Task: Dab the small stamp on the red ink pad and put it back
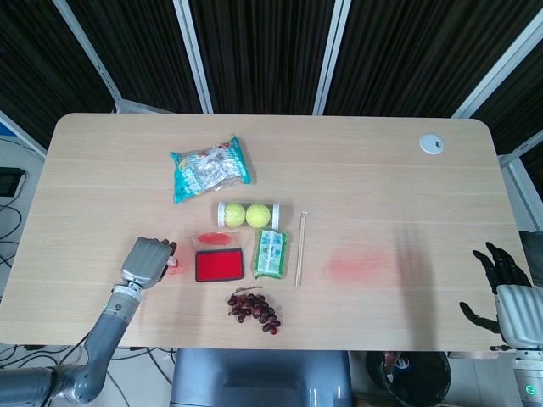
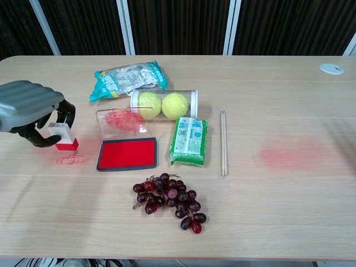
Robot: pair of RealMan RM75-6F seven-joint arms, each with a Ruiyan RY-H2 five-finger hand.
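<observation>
My left hand [image 1: 145,262] [image 2: 29,108] grips the small stamp [image 2: 63,137], a white block with a red base, just above the table to the left of the ink pad. The stamp's red base [image 1: 174,268] peeks out beside the fingers in the head view. The red ink pad [image 1: 220,266] [image 2: 127,153] lies open, its clear lid [image 2: 119,120] tipped up behind it. A faint red stamp mark [image 2: 69,160] shows on the table below the stamp. My right hand [image 1: 506,288] hangs open off the table's right edge.
Around the pad lie a clear tube of tennis balls [image 2: 164,104], a green packet [image 2: 189,141], a snack bag [image 2: 127,77], grapes [image 2: 168,199] and a thin stick [image 2: 223,142]. A red smear [image 2: 289,153] marks the table at right.
</observation>
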